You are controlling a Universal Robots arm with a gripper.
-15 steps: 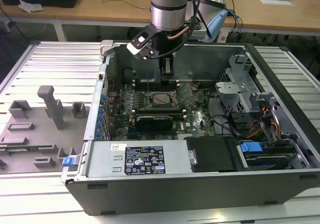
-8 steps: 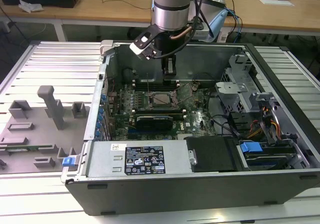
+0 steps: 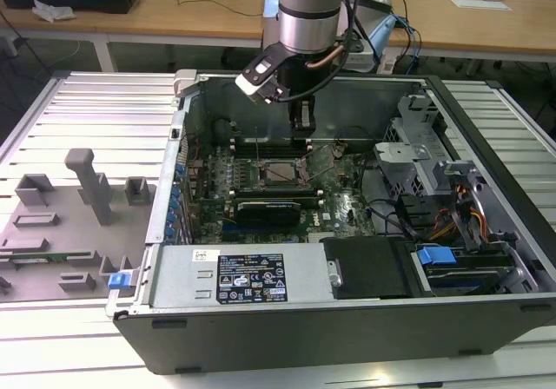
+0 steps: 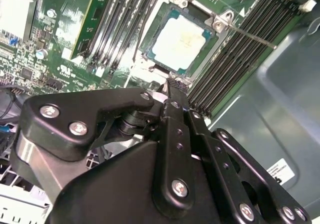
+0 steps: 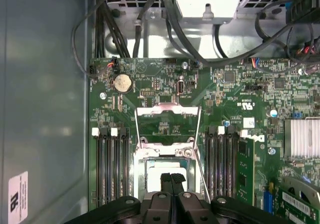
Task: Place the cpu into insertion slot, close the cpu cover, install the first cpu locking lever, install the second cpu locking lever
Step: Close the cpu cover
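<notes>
The cpu (image 4: 179,43) lies flat in the socket, its pale top facing up; it also shows in the first wrist view (image 5: 161,167) and in the exterior view (image 3: 280,173). The cpu cover (image 5: 167,110), a silvery frame with an open centre, stands swung back off the socket. A thin locking lever (image 4: 247,35) sticks out unlatched beside the socket, and a second wire lever (image 5: 201,171) runs along its other side. My gripper (image 5: 172,177) hangs just above the cpu's edge, shut with nothing between its fingers, seen also in the exterior view (image 3: 301,125).
Rows of black memory slots (image 5: 111,166) flank the socket on both sides. A long black card (image 3: 269,208) lies in front of the socket. The case walls (image 3: 287,324) ring the board, with cables and drive bays (image 3: 452,207) at the exterior view's right. A grey parts tray (image 3: 65,224) sits outside.
</notes>
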